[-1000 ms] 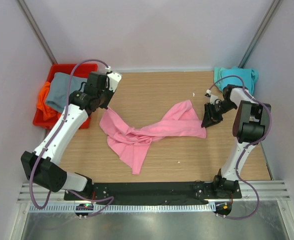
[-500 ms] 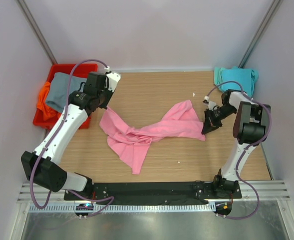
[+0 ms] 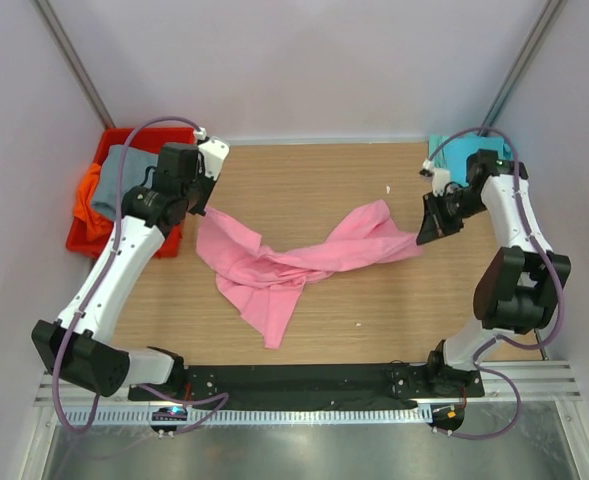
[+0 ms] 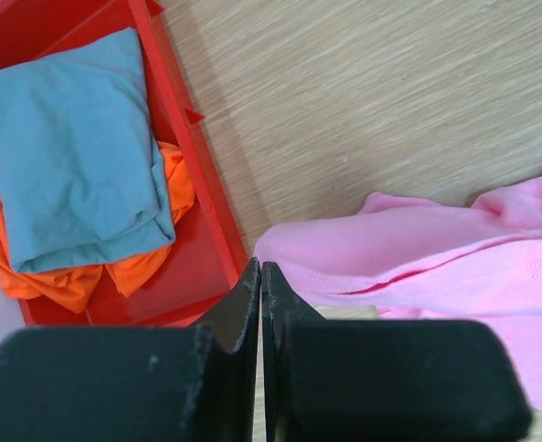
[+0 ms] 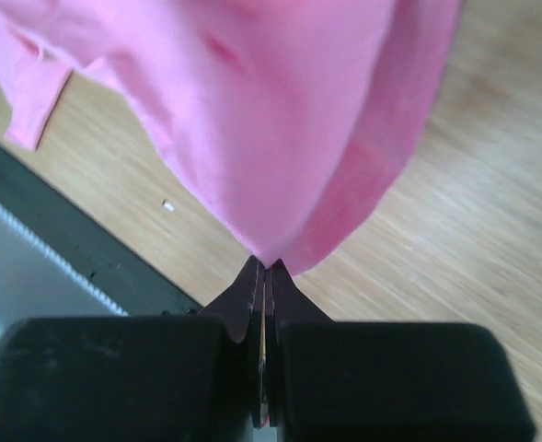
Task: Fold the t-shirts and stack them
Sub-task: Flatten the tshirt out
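The pink t-shirt (image 3: 274, 265) lies twisted across the middle of the table, pulled taut between both arms. My left gripper (image 3: 198, 208) is shut on its left corner, and in the left wrist view (image 4: 260, 267) the pink cloth (image 4: 418, 258) starts right at the fingertips. My right gripper (image 3: 423, 237) is shut on the right end, which hangs lifted off the wood from its tips (image 5: 264, 267) as pink cloth (image 5: 280, 120). A teal t-shirt (image 3: 469, 152) lies at the far right corner. A grey t-shirt (image 4: 77, 147) rests on an orange one (image 4: 59, 281).
The grey and orange shirts sit in a red plastic bin (image 3: 84, 240) at the table's far left, close beside my left gripper. Small white scraps (image 3: 388, 188) lie on the wood. A black base strip (image 5: 59, 212) runs along the near edge.
My right gripper shut on the pink shirt's right end, then rose and moved right and back, stretching the cloth. The left gripper shifted left and back with its corner.
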`<state>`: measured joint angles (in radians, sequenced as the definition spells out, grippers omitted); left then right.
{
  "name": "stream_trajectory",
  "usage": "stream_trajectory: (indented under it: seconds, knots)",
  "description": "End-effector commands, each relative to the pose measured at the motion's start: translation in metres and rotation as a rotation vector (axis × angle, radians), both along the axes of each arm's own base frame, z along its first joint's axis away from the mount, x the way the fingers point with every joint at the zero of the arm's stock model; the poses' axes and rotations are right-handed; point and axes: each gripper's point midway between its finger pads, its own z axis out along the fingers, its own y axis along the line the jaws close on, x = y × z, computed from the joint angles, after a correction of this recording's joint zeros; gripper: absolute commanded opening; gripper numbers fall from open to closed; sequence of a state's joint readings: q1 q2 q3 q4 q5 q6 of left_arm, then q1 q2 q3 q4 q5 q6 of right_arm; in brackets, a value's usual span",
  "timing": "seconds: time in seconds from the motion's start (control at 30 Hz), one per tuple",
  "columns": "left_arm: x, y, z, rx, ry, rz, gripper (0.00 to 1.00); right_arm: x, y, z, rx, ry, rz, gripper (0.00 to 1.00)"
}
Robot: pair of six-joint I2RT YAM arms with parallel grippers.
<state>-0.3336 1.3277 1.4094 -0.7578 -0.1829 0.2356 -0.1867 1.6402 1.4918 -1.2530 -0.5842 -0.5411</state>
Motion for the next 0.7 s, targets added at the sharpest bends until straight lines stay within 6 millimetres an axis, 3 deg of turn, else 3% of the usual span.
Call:
stream_trajectory:
  seconds: [0.0,0.07,0.1,0.2,0.3,0.33,0.43,0.67]
  knots:
    - [0.006,0.002,0.016,-0.025,-0.063,0.016,0.00,-0.074,0.030,-0.028,0.138,0.335,0.135,0.04]
    - [0.007,0.001,0.015,-0.028,-0.059,0.013,0.00,-0.088,0.032,-0.037,0.159,0.395,0.157,0.17]
    - [0.007,0.001,0.017,-0.028,-0.062,0.010,0.00,-0.089,0.031,-0.038,0.149,0.396,0.163,0.33]
    - [0.006,0.002,0.019,-0.026,-0.068,0.013,0.00,-0.080,0.016,-0.032,0.074,0.339,0.163,0.46]
    - [0.006,0.002,0.014,-0.027,-0.055,0.013,0.00,-0.049,0.000,-0.023,0.018,0.231,0.085,0.47]
    - [0.006,0.001,0.013,-0.027,-0.053,0.012,0.00,-0.034,-0.006,-0.029,-0.014,0.187,0.064,0.47]
    - [0.006,0.002,0.009,-0.026,-0.049,0.014,0.00,-0.018,-0.008,-0.046,-0.012,0.191,0.025,0.45]
    - [0.006,0.003,0.005,-0.025,-0.038,0.016,0.00,-0.027,0.007,-0.095,0.113,0.386,0.036,0.42]
